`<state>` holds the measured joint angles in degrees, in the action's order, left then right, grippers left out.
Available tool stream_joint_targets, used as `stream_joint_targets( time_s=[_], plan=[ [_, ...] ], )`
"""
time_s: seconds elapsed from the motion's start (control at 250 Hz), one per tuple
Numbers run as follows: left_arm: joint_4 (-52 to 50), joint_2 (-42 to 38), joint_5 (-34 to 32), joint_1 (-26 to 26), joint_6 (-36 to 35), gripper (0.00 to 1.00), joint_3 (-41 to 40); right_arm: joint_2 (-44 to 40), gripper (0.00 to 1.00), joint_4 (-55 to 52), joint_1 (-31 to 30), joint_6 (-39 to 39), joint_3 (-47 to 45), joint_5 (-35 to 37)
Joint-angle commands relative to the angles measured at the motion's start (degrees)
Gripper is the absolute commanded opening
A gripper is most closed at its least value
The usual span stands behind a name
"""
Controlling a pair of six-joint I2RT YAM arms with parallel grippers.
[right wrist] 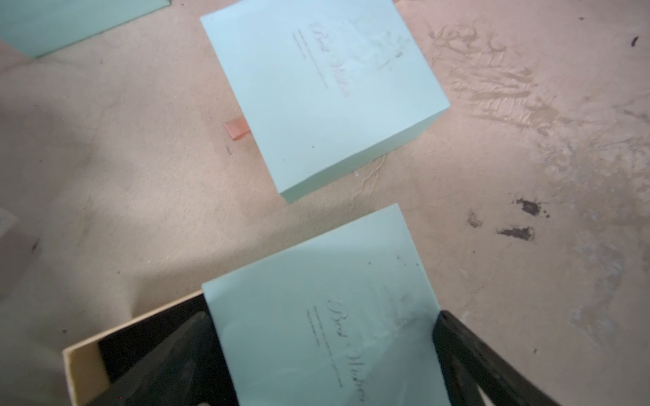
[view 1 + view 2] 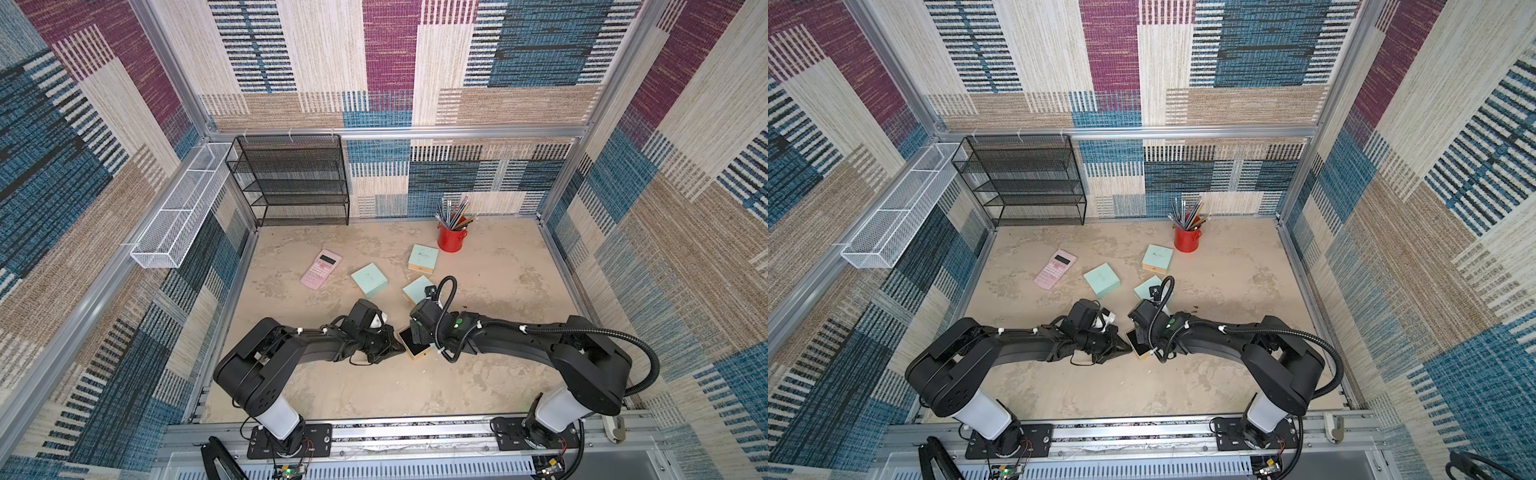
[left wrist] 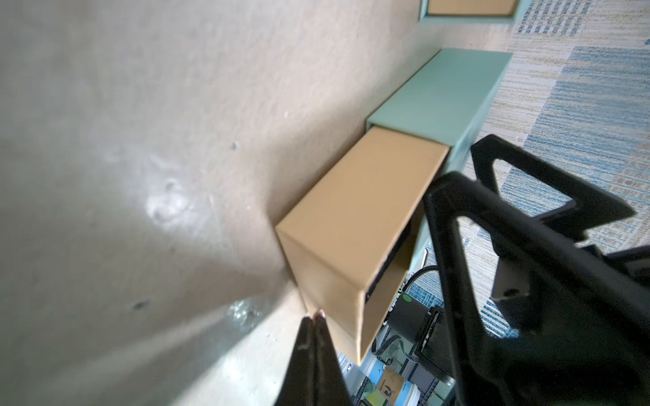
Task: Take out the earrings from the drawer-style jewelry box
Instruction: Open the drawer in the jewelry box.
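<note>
Tabletop (image 2: 498, 374), sandy and scuffed, carries the jewelry box between the two arms: a mint sleeve (image 3: 439, 91) with its tan drawer (image 3: 351, 211) drawn well out. The right gripper (image 1: 318, 316) stands spread wide astride the sleeve. One finger (image 1: 169, 358) is down over the drawer's dark lining at the mouth, and the other is at the sleeve's far end. To my eye it steadies the light card and does not squeeze it. The left gripper (image 3: 314, 320) is pressed together on a pink pull tab (image 3: 319, 313) at the drawer's front. The earrings I can't see; I take them to lie on that dark lining, under the right gripper. Such specks would be near weightless, hard and slippery, apt to skip away. They are best pinched one at a time from straight above, tips closing gently across each piece.
</note>
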<state>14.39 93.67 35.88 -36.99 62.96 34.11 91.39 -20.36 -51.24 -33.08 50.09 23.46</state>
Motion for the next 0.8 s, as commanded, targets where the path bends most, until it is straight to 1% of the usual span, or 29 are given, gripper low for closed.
stream_joint_targets(
  time_s=[0.0,0.116,0.276,0.376,0.564,0.684,0.796],
  plan=[
    [0.09,0.54,0.16,-0.01,-2.46,0.03,0.52,-1.43,0.99,1.83,-0.08,1.24,-0.42,-4.55],
    [0.23,0.46,0.16,-0.01,-2.40,0.10,0.60,-3.61,0.99,3.39,-0.06,1.96,-1.65,-6.79],
    [-0.22,-0.49,0.06,-0.01,-2.48,0.18,0.35,-8.26,1.00,4.04,-0.22,2.56,-2.18,-8.06],
    [-1.21,-1.68,-0.11,0.00,-2.92,0.24,0.23,-11.38,0.95,3.76,-0.72,3.30,-1.85,-8.73],
    [-5.52,-5.86,-1.50,0.08,-4.70,0.36,-0.63,-12.60,0.72,2.27,-1.27,4.70,-0.97,-12.96],
    [-8.10,-9.39,-2.13,0.45,-5.09,0.38,-2.07,-12.21,0.56,1.34,-1.49,4.36,-1.21,-15.73],
    [-11.85,-15.43,-2.30,1.54,-6.82,0.40,-3.55,-11.32,0.42,-0.56,-1.69,3.68,-1.31,-16.92]
  ],
)
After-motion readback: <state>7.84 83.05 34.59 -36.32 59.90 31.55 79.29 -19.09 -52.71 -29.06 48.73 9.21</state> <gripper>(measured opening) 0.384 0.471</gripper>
